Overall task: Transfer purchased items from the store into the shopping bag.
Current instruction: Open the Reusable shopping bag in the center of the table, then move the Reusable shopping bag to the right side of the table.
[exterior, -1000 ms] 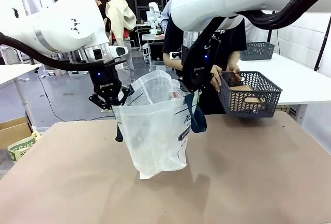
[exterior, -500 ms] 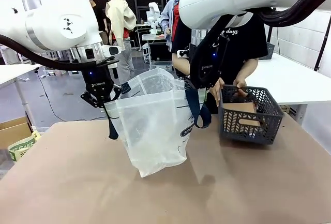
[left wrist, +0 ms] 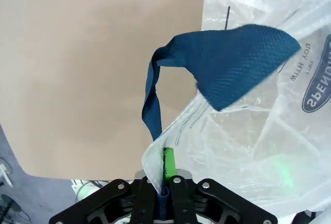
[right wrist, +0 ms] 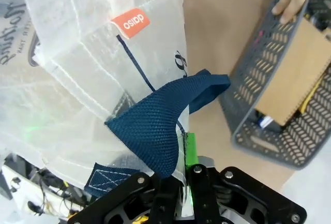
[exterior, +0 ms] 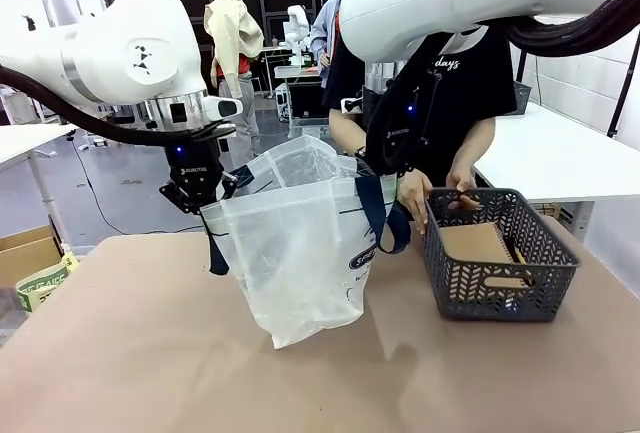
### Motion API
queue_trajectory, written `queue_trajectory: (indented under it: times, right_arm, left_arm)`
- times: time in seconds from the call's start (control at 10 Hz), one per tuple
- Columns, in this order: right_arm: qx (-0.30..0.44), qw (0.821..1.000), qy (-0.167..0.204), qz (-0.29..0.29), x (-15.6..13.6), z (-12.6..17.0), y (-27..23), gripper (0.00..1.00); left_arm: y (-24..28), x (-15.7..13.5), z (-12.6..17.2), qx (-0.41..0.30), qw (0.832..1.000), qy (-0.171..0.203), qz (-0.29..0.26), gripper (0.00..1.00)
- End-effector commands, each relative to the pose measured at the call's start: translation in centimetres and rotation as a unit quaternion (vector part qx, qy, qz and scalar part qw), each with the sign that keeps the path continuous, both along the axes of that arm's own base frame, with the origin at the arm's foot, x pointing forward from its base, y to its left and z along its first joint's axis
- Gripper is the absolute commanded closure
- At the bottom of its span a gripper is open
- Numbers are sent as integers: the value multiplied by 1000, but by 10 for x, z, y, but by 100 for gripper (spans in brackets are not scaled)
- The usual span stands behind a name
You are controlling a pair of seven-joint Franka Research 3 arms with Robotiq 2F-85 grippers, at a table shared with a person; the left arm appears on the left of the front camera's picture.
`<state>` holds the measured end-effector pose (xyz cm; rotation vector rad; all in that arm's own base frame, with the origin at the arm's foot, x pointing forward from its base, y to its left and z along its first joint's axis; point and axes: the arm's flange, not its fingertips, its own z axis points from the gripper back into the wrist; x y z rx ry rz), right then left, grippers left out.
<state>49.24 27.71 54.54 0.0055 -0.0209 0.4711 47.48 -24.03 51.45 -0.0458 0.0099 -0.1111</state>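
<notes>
Brown tabletop [exterior: 150, 353] in an open workroom, a person standing at the far edge. My left gripper [exterior: 203, 201] and my right gripper [exterior: 377, 175] are each clamped shut on the rim of the shopping bag [exterior: 300, 253], one at either side of its mouth. In the left wrist view the film and the root of a navy strap [left wrist: 227, 69] are pinched flat against my green pad [left wrist: 169, 162]. The right wrist view shows the same pinch beside the other strap [right wrist: 155, 125].

The bag hangs between my two grips, its mouth facing up and its bottom resting on the table. The store, a dark grey basket [exterior: 500, 288], stands on the table just beside the bag on my right. It is close to my right fingers but apart from them. The person's hand [exterior: 412, 198] rests on its rim. Inside lie a flat tan cardboard pack [exterior: 478, 245] and thin sticks [right wrist: 309, 97] at its edge.

Step in hand, as I judge it: presenting an open bag for loading. To do it well I should hold both rims level and well apart. The pull should be taut enough that the mouth gapes, yet not so taut that the film slips from my pads. The base should remain on the table to carry the weight of each item.
</notes>
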Motion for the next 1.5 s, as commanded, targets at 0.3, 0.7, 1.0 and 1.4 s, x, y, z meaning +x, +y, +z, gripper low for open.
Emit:
queue_trajectory:
  times: [0.3,0.7,1.0,1.4]
  right_arm:
    - [-4,998,-54,-10,4,-16,-4,100]
    - [2,1000,-31,0,6,-6,1,100]
    - [2,1000,-31,0,6,-6,1,100]
    - [2,1000,-31,0,6,-6,1,100]
  left_arm:
    - [0,12,-9,-17,998,-2,-63,100]
    - [-4,7,-7,-2,999,-2,-53,100]
    - [-4,7,-7,-2,999,-2,-53,100]
    - [-4,7,-7,-2,999,-2,-53,100]
